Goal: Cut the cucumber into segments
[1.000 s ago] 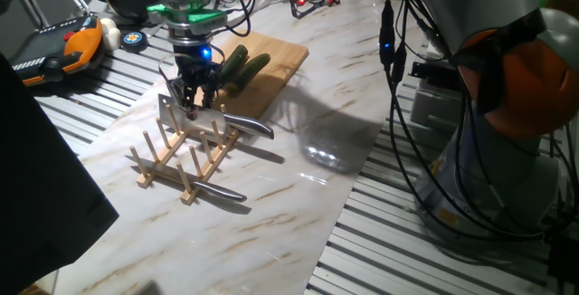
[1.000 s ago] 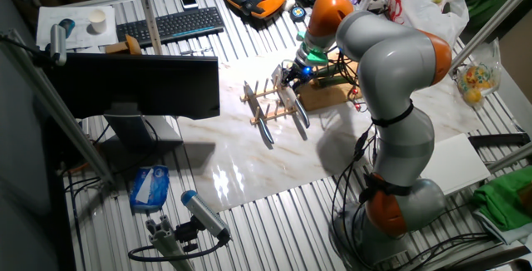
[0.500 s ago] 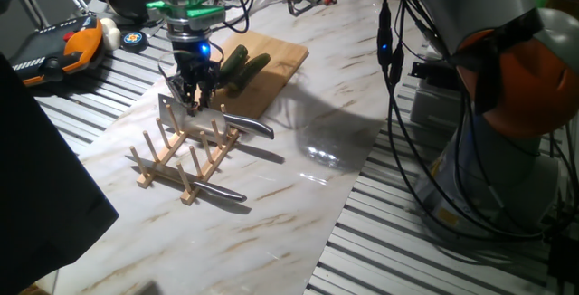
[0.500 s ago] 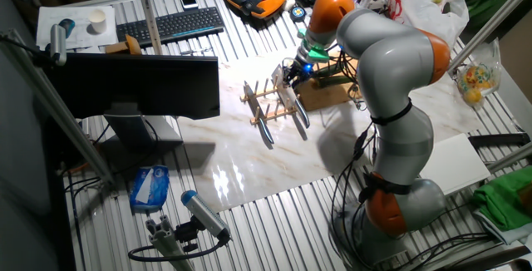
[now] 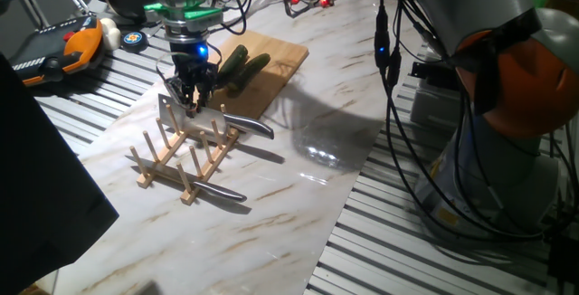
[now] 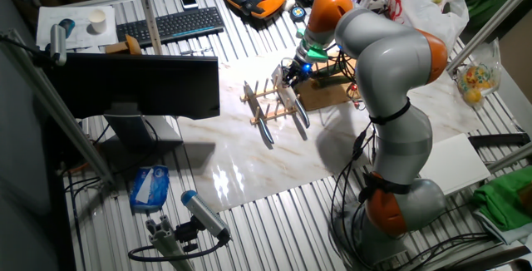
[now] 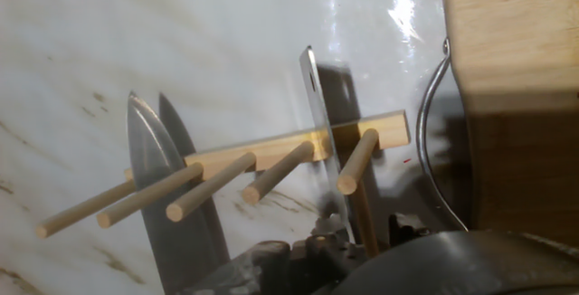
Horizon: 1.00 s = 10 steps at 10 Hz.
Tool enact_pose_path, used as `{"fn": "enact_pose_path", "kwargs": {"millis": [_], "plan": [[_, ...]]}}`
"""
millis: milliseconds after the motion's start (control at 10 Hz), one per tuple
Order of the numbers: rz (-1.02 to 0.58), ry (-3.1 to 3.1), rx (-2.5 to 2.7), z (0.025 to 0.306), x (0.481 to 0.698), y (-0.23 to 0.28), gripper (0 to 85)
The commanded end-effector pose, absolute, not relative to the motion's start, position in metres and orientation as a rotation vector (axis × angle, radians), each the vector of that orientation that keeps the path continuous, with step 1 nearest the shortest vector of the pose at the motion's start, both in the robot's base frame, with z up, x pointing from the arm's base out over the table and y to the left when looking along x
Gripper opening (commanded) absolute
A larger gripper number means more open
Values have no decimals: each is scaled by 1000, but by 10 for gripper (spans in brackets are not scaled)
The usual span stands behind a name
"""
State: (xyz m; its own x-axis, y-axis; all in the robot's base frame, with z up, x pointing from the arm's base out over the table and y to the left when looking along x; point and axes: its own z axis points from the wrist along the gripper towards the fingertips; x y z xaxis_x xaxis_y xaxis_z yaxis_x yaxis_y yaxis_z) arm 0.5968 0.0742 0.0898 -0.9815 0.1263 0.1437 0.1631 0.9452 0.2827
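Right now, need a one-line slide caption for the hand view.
Gripper above the wooden knife rack, cleaver standing between the pegs, cutting board at right.

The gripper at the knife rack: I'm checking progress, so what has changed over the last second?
Almost nothing. The gripper stays low over the wooden rack at the cleaver, shifting barely. The cucumber remains on the board, and the second knife remains in the rack.

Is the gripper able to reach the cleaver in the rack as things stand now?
Probably yes. The gripper hangs directly over the cleaver standing in the wooden rack, its fingers at the blade's top edge, with the blade between them. Whether they grip it cannot be told.
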Motion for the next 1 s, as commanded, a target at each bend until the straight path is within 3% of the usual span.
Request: {"fn": "enact_pose_path", "kwargs": {"millis": [0, 200, 400, 900], "plan": [[-458, -2973, -226, 89, 597, 76, 280], [-460, -2973, -226, 89, 596, 78, 210], [-481, -2962, -222, 89, 596, 78, 7], [-467, -2970, -227, 91, 596, 79, 7]]}}
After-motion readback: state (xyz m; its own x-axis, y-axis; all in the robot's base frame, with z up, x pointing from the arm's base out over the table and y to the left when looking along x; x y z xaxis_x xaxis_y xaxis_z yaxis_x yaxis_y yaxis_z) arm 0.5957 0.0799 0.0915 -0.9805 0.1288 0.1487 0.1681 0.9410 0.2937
